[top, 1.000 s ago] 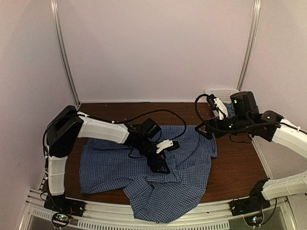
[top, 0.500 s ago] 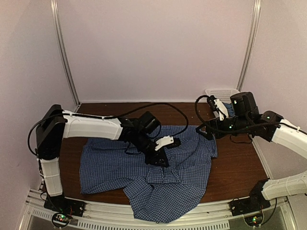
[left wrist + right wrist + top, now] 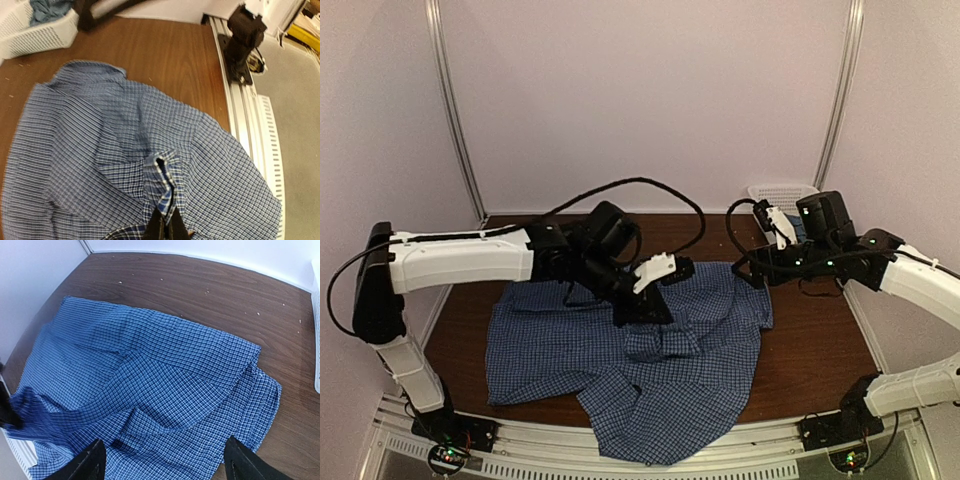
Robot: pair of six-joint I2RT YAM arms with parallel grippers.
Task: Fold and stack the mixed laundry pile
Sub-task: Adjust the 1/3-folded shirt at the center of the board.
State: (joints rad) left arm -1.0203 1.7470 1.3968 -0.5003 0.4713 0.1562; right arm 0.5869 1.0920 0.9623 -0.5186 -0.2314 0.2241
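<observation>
shirt: the checked shirt (image 3: 630, 375) is spread out, crumpled, over the middle of the table (image 3: 820, 340); its near edge reaches the front rail (image 3: 540, 447).
left gripper: the left gripper (image 3: 642, 308) is raised above the middle of the shirt, with its fingers pressed together on a small raised fold of the cloth.
left wrist view: a ridge of the checked cloth is seen drawn up into the dark fingertips (image 3: 159, 224) at the bottom edge.
right gripper: the right gripper (image 3: 760, 268) is held above the far right part of the shirt, beside its edge; the jaws are spread wide and nothing is held between them.
right wrist view: both fingers (image 3: 90, 462) are seen well apart, with the shirt lying flat below them.
t-shirt: the teal t-shirt (image 3: 47, 10) is bunched inside the white basket (image 3: 35, 36) at the far right corner of the table, apart from the shirt.
</observation>
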